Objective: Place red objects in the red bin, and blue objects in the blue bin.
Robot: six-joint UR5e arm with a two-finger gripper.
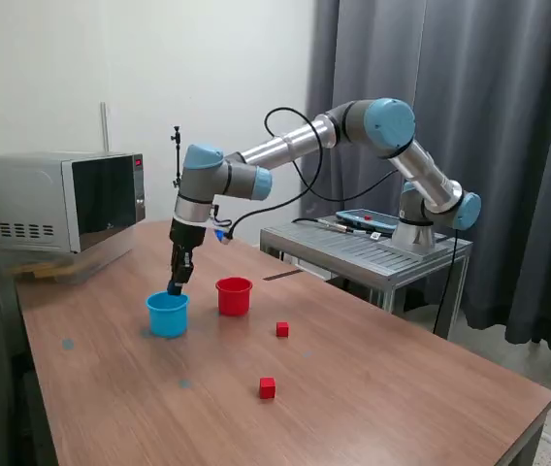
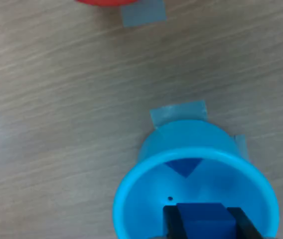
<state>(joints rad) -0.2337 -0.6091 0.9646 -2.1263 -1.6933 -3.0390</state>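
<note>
My gripper (image 1: 176,283) hangs right over the mouth of the light blue cup (image 1: 167,314). In the wrist view the gripper (image 2: 204,222) is shut on a dark blue cube (image 2: 204,219), held between both fingers just above the cup's (image 2: 131,199) opening. A second dark blue cube (image 2: 184,167) lies on the cup's floor. The red cup (image 1: 234,295) stands just to the exterior view's right of the blue cup; only its edge (image 2: 101,2) shows in the wrist view. Two red cubes (image 1: 282,329) (image 1: 267,387) lie on the table nearer the camera.
A microwave (image 1: 57,199) stands at the table's far corner on the exterior view's left. A metal cart (image 1: 368,248) with the arm's base stands beyond the table's far edge. Grey tape patches (image 2: 144,12) mark the wooden table (image 1: 372,388).
</note>
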